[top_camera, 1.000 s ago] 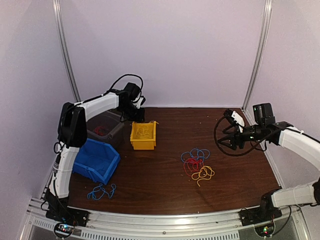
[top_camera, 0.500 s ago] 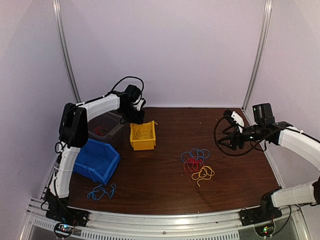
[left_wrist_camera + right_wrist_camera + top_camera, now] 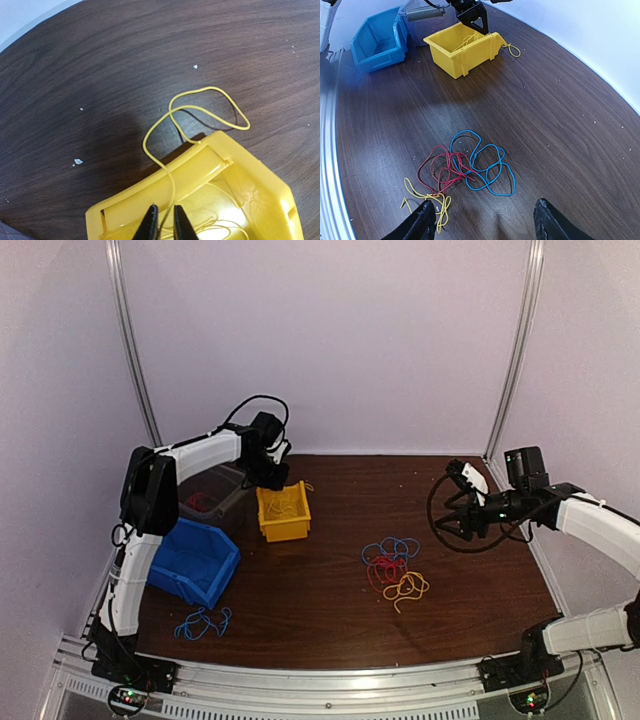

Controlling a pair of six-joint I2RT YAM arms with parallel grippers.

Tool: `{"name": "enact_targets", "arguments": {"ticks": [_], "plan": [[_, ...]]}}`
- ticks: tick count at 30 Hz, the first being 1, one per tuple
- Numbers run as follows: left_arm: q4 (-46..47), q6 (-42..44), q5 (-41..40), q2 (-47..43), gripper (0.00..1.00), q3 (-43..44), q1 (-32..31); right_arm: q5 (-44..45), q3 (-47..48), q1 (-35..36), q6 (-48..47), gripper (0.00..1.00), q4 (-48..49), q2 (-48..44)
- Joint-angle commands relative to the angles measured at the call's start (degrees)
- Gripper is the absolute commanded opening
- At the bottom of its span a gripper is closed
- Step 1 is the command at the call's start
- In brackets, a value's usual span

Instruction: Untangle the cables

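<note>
Two arms reach in over the table [image 3: 330, 625]. The left arm stretches to the far yellow bin [image 3: 252, 192], its left gripper [image 3: 164, 223] pinched on a yellow cable [image 3: 215, 88] draped over the rim. The right gripper [image 3: 485, 225], fingers spread wide, points toward the tangled cables [image 3: 465, 170] mid-table.

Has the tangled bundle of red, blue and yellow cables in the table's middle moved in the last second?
No. The cables lie in the same spot, equally far from the table's front edge as before.

Left claw [image 3: 165, 209] pinched, right claw [image 3: 484, 204] spread
</note>
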Motion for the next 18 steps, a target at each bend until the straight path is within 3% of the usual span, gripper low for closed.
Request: {"name": "enact_targets", "arguments": {"ticks": [1,4,13,18], "plan": [[-0.8,0.6,-2.4,1.1,0.07,2.0,-0.4,-0.6,-0.4,-0.5,-0.5,0.68,-0.5,0.1],[-0.8,0.6,-2.9,-0.9,0.0,3.1,-1.1,-0.5,-0.5,-0.5,-0.5,0.68,-0.4,0.1],[2.4,0.6,-9.6,-14.1,0.0,0.3,-5.6,-0.3,-0.4,-0.5,-0.9,0.68,-0.5,0.4],[2.6,-1.3,-9.8,-20.1,0.0,-6.2,-6.7,-0.5,-0.4,-0.5,-1.2,0.68,-0.8,0.4]]}}
